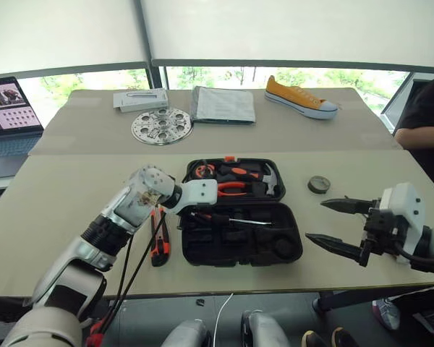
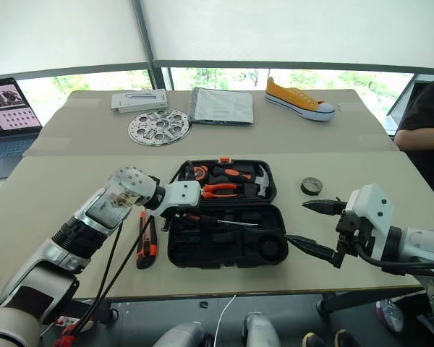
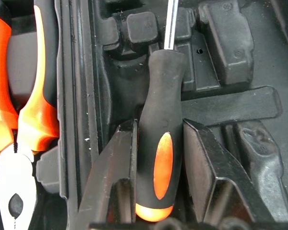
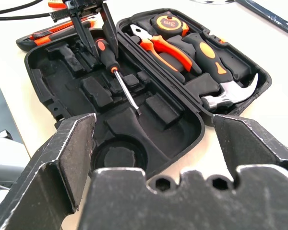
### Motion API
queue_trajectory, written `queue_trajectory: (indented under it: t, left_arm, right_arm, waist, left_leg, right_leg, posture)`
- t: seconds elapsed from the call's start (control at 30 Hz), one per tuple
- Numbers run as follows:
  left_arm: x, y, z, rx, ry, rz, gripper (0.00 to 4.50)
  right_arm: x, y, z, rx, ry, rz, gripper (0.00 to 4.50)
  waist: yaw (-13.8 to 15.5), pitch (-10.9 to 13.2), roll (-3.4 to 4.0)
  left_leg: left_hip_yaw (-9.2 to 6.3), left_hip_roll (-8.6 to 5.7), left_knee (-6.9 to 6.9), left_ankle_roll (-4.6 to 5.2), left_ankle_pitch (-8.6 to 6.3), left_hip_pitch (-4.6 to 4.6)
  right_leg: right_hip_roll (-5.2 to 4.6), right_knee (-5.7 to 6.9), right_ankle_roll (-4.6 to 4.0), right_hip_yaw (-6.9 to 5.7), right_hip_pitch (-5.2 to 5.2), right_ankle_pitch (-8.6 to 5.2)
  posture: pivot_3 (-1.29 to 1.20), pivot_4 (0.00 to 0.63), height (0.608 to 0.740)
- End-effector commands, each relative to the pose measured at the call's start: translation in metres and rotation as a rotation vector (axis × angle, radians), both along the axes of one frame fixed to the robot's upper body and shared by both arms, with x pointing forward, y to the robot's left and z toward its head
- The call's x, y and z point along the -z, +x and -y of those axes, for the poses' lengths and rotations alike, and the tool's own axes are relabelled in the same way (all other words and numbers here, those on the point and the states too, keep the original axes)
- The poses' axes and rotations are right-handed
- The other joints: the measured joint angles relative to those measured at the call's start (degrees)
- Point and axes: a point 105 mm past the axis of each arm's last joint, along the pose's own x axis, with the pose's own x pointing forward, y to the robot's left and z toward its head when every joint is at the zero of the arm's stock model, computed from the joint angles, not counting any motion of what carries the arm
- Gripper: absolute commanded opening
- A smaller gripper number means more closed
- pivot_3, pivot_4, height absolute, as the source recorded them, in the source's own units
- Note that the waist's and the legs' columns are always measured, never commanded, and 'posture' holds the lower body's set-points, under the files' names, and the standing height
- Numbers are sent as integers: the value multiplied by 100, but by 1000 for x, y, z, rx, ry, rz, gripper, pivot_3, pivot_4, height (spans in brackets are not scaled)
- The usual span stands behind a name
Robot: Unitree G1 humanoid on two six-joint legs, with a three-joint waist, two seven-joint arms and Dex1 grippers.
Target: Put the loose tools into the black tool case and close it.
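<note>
Your left pincer (image 3: 158,158) pinches the screwdriver (image 4: 116,69) handle inside the black tool case (image 1: 289,238), shaft running along the case toward your right pincer (image 1: 340,224), which hangs spread beside it.

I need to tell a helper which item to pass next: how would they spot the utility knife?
Find the open black plastic tool case mid-table. The orange-and-black utility knife lies on the table by its left edge, the one tool outside it.
</note>
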Motion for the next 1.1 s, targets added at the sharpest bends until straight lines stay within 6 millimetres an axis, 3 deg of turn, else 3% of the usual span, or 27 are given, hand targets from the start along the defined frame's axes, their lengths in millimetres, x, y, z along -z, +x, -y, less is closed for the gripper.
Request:
queue_trajectory:
  t: [0.03,0.23,0.5,0.57,0.6,0.83,0.93,1.1]
  left_arm:
    - [-21,1,5,-45,-73,-57,978]
    - [-31,5,7,-119,-88,-88,805]
    - [-23,8,8,-105,-40,-36,805]
    - [-26,8,8,-98,-42,-31,1807]
    - [-28,7,8,-95,-44,-27,1994]
    - [-44,4,9,-70,-74,-5,4493]
    - [-46,0,11,-54,-90,-23,4493]
    - [-28,-3,12,32,-26,41,4493]
  right_arm:
    - [-10,-3,-4,-21,1,48,4500]
    - [-10,-3,-5,-23,-4,50,4500]
    - [-10,-3,-5,-25,-4,50,4500]
    - [-10,-3,-5,-24,-4,49,4500]
    - [-9,-3,-5,-23,-4,49,4500]
    - [-9,-5,-5,-21,-1,46,4500]
    - [-8,-5,-5,-21,0,44,4500]
    - [-9,-5,-5,-19,2,46,4500]
  waist:
    - [0,0,0]
    - [-1,0,0]
    - [6,0,0]
    - [4,0,0]
    - [3,0,0]
    - [1,0,0]
    - [6,0,0]
    - [2,0,0]
  left_leg:
    - [0,0,0,0,0,0]
    - [0,0,1,1,0,-2]
    - [0,0,1,0,0,-2]
    - [0,0,1,0,0,-1]
    - [0,0,1,0,0,-1]
    - [0,0,4,0,0,-1]
    - [0,0,3,0,0,-1]
    - [0,0,3,0,0,0]
  right_leg:
    - [0,0,0,0,0,0]
    - [1,1,0,-1,-1,0]
    - [0,1,0,0,-1,0]
    - [0,1,0,0,-1,0]
    - [1,1,0,0,-1,0]
    - [1,2,0,1,-1,0]
    - [1,2,0,0,-1,0]
    - [1,2,0,0,-1,0]
  posture:
    - [0,150,740]
    - [0,150,740]
    - [0,150,740]
    - [0,150,740]
    - [0,150,740]
    - [0,150,740]
    - [0,150,740]
    - [0,150,740]
